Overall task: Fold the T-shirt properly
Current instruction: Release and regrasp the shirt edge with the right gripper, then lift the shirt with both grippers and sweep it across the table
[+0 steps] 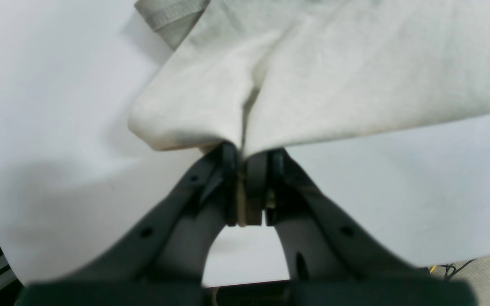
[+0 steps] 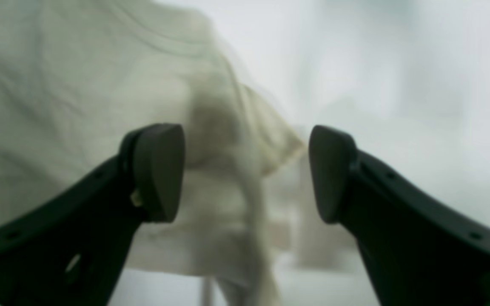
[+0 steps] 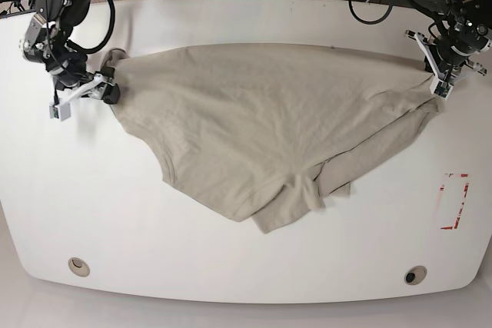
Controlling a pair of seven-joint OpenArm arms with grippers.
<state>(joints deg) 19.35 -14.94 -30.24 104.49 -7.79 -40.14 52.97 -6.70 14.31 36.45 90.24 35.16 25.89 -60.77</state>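
Pinching the T-shirt (image 1: 321, 76), the left tool (image 1: 245, 170) is closed; the right tool (image 2: 245, 174) gapes empty.

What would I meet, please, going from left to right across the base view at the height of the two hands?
Right hand at the shirt's left edge → T-shirt spread over the table → left hand at the shirt's right corner.

The white table (image 3: 115, 213) has rounded corners. The beige T-shirt (image 3: 261, 120) lies spread over its centre toward 12 o'clock. A red-marked rectangle (image 3: 454, 201) sits at 3 o'clock.
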